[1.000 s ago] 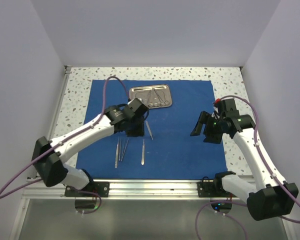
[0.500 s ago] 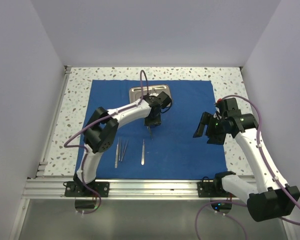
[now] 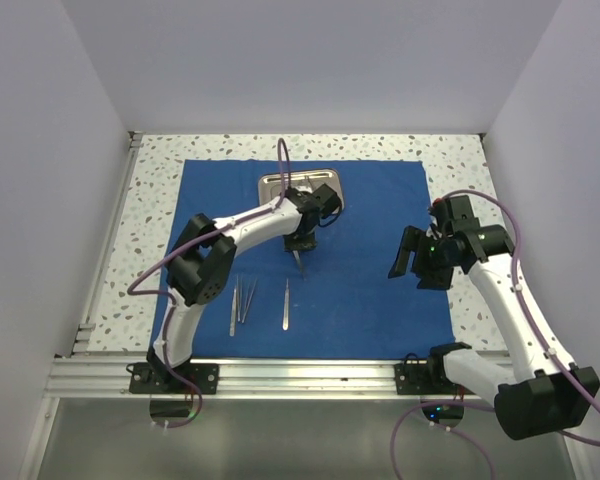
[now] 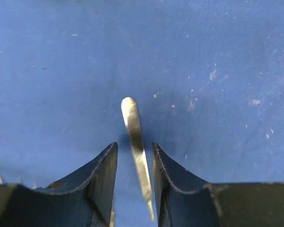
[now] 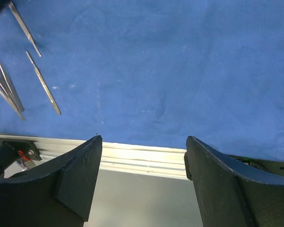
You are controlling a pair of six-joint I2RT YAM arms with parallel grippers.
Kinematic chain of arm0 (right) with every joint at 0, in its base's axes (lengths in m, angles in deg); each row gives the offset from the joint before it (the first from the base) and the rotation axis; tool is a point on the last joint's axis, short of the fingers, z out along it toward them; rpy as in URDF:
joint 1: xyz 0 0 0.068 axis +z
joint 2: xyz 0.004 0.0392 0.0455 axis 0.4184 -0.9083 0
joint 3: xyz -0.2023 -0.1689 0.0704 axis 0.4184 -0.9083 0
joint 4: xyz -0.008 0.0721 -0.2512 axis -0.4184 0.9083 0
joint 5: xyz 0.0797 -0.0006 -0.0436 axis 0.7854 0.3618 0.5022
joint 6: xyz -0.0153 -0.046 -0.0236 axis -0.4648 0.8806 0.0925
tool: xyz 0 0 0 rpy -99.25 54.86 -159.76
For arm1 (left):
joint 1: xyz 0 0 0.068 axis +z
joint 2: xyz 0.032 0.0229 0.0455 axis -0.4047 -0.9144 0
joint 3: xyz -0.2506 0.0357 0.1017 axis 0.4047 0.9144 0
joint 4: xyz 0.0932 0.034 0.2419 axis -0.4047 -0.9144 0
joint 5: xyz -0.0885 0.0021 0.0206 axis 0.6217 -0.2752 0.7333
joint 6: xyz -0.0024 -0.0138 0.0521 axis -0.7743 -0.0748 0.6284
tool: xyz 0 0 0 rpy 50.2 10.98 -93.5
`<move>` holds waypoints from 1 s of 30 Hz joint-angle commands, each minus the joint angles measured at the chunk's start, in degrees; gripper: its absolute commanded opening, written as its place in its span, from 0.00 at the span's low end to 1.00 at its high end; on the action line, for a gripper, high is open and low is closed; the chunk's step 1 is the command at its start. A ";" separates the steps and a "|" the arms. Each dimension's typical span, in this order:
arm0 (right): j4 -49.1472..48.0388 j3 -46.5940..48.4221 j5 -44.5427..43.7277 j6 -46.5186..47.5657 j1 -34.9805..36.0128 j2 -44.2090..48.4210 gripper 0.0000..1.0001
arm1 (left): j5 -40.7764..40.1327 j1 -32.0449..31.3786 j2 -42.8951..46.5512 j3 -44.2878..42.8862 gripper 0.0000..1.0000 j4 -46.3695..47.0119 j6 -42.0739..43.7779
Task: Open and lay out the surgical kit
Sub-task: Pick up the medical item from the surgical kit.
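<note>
The cloth [image 3: 370, 200] lies spread flat on the speckled counter [image 3: 150, 200]. The tray [image 3: 270, 182] sits on it at the far middle, partly covered by the left arm. There are instruments in it, too small to tell apart.

The left gripper [image 3: 300, 243] is just in front of the tray, low over the cloth. In the wrist view its fingers [image 4: 106, 179] stand on either side of a slim steel handle [image 4: 132, 127]. The jaws are narrowly parted, with a strip of blue showing on each side of the handle. Low down the handle runs very close to the right-hand finger, and I cannot tell whether they touch. The handle's rounded end points away from the gripper [image 4: 135, 179].

Nearer the arm bases, tweezers [image 3: 243, 300] and a second handle [image 3: 286, 303] lie side by side on the cloth, a little apart from each other.

The right gripper [image 3: 410, 262] hangs over the right part of the cloth, well apart from the instruments. Its jaws are wide apart and hold nothing. Its wrist view [image 5: 142, 175] shows mostly bare cloth, with instruments at the upper left, the cloth's near edge and the metal rail [image 5: 146, 156] below it.
</note>
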 commanded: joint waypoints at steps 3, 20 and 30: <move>-1.05 0.37 0.00 1.09 0.68 -0.75 0.76 | -2.98 0.24 6.53 1.32 0.39 -1.01 -1.82; -0.09 1.69 -1.84 1.97 2.97 -1.81 0.76 | 5.02 0.15 4.07 9.59 0.37 13.57 -0.85; 0.09 2.92 -3.52 2.84 4.11 -2.42 0.76 | 6.60 0.15 3.27 12.13 0.32 12.08 -2.43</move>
